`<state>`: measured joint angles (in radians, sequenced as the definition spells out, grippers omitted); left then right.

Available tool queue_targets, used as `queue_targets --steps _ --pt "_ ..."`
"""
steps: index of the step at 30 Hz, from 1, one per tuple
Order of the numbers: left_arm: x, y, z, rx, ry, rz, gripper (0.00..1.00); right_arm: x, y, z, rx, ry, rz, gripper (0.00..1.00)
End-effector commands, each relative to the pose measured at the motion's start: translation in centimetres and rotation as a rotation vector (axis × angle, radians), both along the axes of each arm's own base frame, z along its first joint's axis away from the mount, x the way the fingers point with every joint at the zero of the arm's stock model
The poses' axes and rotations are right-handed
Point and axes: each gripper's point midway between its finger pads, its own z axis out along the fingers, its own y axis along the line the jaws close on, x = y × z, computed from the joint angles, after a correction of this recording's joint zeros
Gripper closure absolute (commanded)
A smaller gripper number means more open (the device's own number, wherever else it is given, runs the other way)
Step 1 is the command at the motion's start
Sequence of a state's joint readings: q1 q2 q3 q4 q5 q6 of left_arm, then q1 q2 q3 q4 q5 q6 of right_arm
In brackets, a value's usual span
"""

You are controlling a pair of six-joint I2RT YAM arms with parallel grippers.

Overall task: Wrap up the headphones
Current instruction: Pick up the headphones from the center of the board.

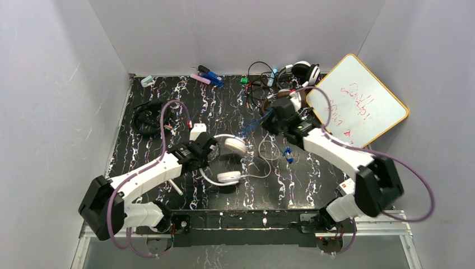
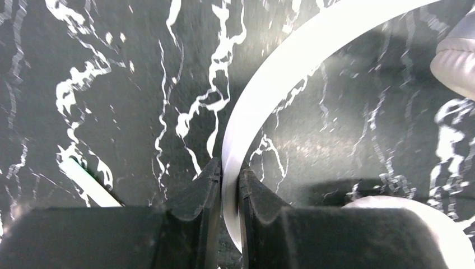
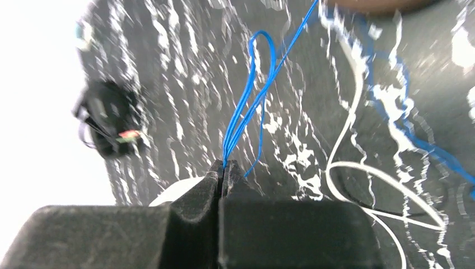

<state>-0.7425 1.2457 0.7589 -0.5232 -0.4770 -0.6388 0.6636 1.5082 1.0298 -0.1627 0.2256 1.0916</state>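
Note:
The white headphones lie mid-table, their thin white cord looping to the right. My left gripper is shut on their white headband; in the left wrist view my left gripper pinches the band, with an ear cup at upper right. My right gripper is shut on several strands of a thin blue cord; in the right wrist view my right gripper holds it above the table beside the white cord. The brown-cupped headphones sit just behind the right gripper.
A coiled black cable lies at the back left and shows in the right wrist view. A tangle of headphones and cords sits at the back. A whiteboard leans at the right. Pens and clips lie along the back edge.

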Motion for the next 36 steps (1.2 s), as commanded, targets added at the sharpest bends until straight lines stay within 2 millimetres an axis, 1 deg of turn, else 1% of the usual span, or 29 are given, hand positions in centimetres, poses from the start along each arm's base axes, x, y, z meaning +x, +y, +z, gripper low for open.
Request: queue_targets --steps 1,4,5,7,8,9,10,12,13,15,16,18,20,23,27,30,32,35,36 --pt "1.1 3.4 4.6 0.109 -0.15 0.073 1.0 2.2 -7.2 6.9 -0.05 -0.227 -0.184 0.99" --pt "1.4 3.6 6.3 0.081 -0.215 0.076 1.0 2.1 -11.2 8.9 -0.118 -0.303 -0.28 0.99" --pt "1.5 3.6 6.8 0.068 -0.233 0.072 1.0 2.0 -12.2 9.6 -0.14 -0.326 -0.3 0.99" --pt "1.6 3.5 7.6 0.052 -0.26 0.054 1.0 1.9 -13.3 10.8 -0.173 -0.369 -0.305 0.99" --pt "1.7 3.4 8.0 0.043 -0.272 0.048 1.0 1.8 -13.3 11.4 -0.182 -0.391 -0.281 0.99" --pt "1.7 3.2 8.3 0.034 -0.281 0.033 1.0 1.6 -12.8 12.1 -0.185 -0.422 -0.227 0.99" --pt "1.8 2.9 8.6 0.019 -0.29 0.014 1.0 1.4 -11.5 13.0 -0.176 -0.465 -0.134 0.99" --pt "2.0 2.0 8.9 -0.015 -0.299 -0.027 1.0 0.4 -8.0 15.0 -0.091 -0.555 0.078 0.99" --pt "2.2 1.4 9.1 -0.037 -0.299 -0.042 1.0 -0.4 -6.0 16.5 -0.014 -0.605 0.184 0.99" --pt "2.4 0.3 9.2 -0.071 -0.283 -0.056 1.0 -2.7 -2.4 18.0 0.121 -0.643 0.387 0.99" --pt "2.7 -0.4 9.3 -0.093 -0.274 -0.057 1.0 -3.9 -0.8 18.2 0.171 -0.64 0.472 0.99" --pt "3.1 -1.9 9.2 -0.134 -0.251 -0.065 1.0 -5.1 1.5 18.0 0.184 -0.632 0.546 0.99" --pt "3.6 -3.3 9.1 -0.175 -0.231 -0.074 1.0 -6.5 3.9 17.8 0.147 -0.658 0.597 0.99" --pt "4.4 -5.4 8.8 -0.227 -0.216 -0.083 1.0 -8.1 6.5 17.8 0.14 -0.679 0.634 0.99" --pt "5.1 -8.1 8.9 -0.294 -0.202 -0.094 1.0 -9.1 8.9 17.8 0.171 -0.674 0.672 0.99" --pt "5.3 -9.9 9.5 -0.346 -0.202 -0.106 1.0 -9.6 10.1 17.5 0.169 -0.669 0.694 0.99" --pt "5.3 -10.8 9.9 -0.388 -0.193 -0.1 1.0 -9.2 10.0 16.9 0.15 -0.655 0.673 0.99" --pt "5.6 -10.5 10.5 -0.403 -0.209 -0.058 0.99 -9.1 9.2 16.2 0.118 -0.64 0.646 0.99" --pt "5.6 -10.5 10.8 -0.409 -0.219 -0.055 0.99 -8.4 8.4 16.0 0.086 -0.635 0.593 0.99"
